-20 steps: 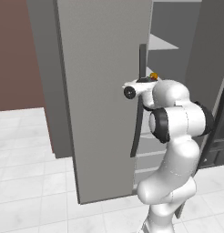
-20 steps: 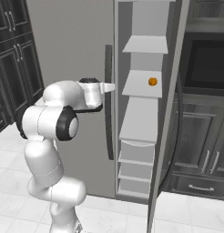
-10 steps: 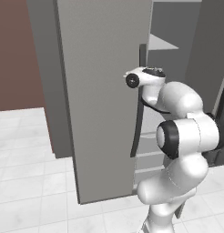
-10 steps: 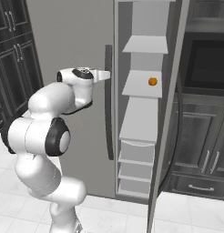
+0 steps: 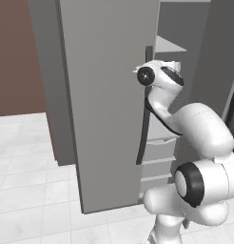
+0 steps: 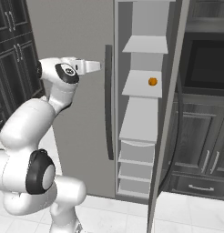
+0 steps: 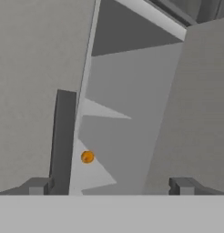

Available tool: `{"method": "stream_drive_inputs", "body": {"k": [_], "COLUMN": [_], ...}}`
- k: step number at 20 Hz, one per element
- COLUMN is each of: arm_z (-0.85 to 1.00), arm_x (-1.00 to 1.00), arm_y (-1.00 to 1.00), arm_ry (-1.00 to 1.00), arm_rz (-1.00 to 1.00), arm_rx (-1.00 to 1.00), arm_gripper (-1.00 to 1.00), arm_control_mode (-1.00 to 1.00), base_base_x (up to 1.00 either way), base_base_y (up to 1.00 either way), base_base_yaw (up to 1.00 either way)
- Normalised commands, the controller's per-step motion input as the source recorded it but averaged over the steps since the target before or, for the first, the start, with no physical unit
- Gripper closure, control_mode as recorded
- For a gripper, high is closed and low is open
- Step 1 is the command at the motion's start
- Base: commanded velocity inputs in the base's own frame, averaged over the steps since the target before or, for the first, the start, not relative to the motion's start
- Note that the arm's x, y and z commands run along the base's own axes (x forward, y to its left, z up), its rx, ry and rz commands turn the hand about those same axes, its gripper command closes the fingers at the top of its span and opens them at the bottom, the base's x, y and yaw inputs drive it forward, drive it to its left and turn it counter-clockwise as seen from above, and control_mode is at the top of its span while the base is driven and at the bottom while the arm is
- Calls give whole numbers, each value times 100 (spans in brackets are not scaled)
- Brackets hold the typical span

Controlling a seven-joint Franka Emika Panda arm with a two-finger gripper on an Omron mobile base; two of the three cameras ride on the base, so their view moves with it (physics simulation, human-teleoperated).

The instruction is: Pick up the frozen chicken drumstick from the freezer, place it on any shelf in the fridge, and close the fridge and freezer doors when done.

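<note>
Grey freezer, door open; end effector spread wide, empty, aimed inside. Step: backing away. Drumstick unseen; orange ball ahead.

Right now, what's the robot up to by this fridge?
The white robot arm holds its claw open and empty, raised in front of the closed wide grey fridge door, pointing toward the open narrow freezer compartment. A small round orange thing sits on a grey freezer shelf. No drumstick can be made out, and nothing is gripped.
</note>
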Motion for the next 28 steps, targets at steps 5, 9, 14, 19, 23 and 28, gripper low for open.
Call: {"method": "stream_drive_inputs", "body": {"k": [5,9,14,19,23,28], "arm_z": [45,29,13,0,0,8], "arm_x": [-100,-100,-100,-100,-100,-100], "arm_y": [0,0,0,-6,-26,-43], "arm_ry": [-2,-5,-6,-11,-13,-6], "arm_rz": [0,0,0,0,0,-1], "arm_rx": [20,27,26,19,19,26], "arm_gripper": [-100,-100,-100,-100,-100,-100], "arm_control_mode": [-100,-100,-100,-100,-100,-100], "base_base_x": [0,0,0,0,0,0], "base_base_y": [0,0,0,0,0,0], "base_base_yaw": [0,0,0,0,0,0]}}
